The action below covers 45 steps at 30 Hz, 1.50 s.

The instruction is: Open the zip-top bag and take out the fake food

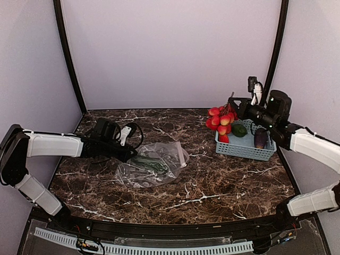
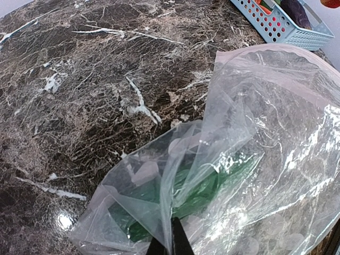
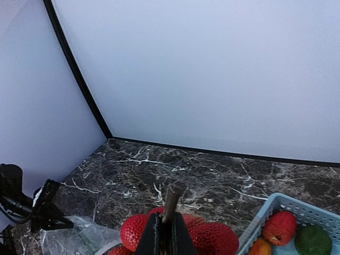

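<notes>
Closest to the overhead lens, a white slotted strip (image 1: 143, 247) runs along the bottom edge of the frame, just ahead of the table's black rim. Beyond it the table (image 1: 212, 194) is a dark brown marble pattern with white veins, glossy enough to catch lamp glare. Pale lilac walls close it in on three sides, with a black curved rod (image 1: 68, 58) rising at the upper left and another at the upper right.

Left of centre lies the zip-top bag (image 1: 159, 162), clear and crumpled, resting on the marble with a dark green piece (image 2: 207, 186) of fake food inside. The left pincer (image 2: 170, 236) comes in from the left of the frame, its fingers pressed together on a fold of plastic at the bag's left edge.

Farther back, right of centre, a light blue basket (image 1: 247, 150) sits on the table holding a green fruit (image 1: 239, 130), a dark purple piece (image 1: 260, 138) and a red piece (image 1: 224, 139). Above its far left corner the right pincer (image 3: 166, 234) pinches the brown stem (image 3: 172, 195) of a bunch of red fake fruit (image 1: 220, 119), well apart from the bag. Whether the bunch touches the rim cannot be told.
</notes>
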Each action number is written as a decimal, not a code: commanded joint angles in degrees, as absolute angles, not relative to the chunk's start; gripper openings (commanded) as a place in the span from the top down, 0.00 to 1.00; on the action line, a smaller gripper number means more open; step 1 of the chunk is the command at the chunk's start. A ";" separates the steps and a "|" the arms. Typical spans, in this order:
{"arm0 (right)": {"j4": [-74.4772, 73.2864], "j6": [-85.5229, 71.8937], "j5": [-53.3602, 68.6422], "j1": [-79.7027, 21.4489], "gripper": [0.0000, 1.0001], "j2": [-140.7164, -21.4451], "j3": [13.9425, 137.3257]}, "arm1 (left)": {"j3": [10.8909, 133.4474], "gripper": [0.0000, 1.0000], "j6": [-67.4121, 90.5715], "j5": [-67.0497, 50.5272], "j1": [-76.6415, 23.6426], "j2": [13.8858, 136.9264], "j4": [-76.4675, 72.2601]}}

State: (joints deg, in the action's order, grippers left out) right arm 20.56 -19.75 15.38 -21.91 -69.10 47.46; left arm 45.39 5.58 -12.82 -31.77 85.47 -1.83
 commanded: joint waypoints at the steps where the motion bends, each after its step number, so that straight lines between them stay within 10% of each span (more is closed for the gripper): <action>1: 12.22 -14.13 10.09 -17.77 1.00 -65.56 48.04 | 47.05 0.99 4.03 -13.12 -31.82 84.35 1.07; 32: 24.76 -25.04 21.15 3.33 0.98 -82.07 37.15 | 47.85 0.99 4.98 -12.45 -31.82 85.97 2.19; 39: 21.39 -23.67 20.93 4.40 0.44 -80.59 37.68 | 47.90 0.99 5.06 -12.57 -31.82 86.18 2.11; 45: 19.70 -21.40 26.12 4.18 0.34 -75.95 39.58 | 48.09 0.99 5.07 -13.52 -31.82 86.77 1.74</action>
State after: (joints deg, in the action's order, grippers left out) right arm 19.86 -23.40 21.98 4.23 -79.61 37.60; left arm 46.81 5.13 -12.62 -31.77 86.26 0.51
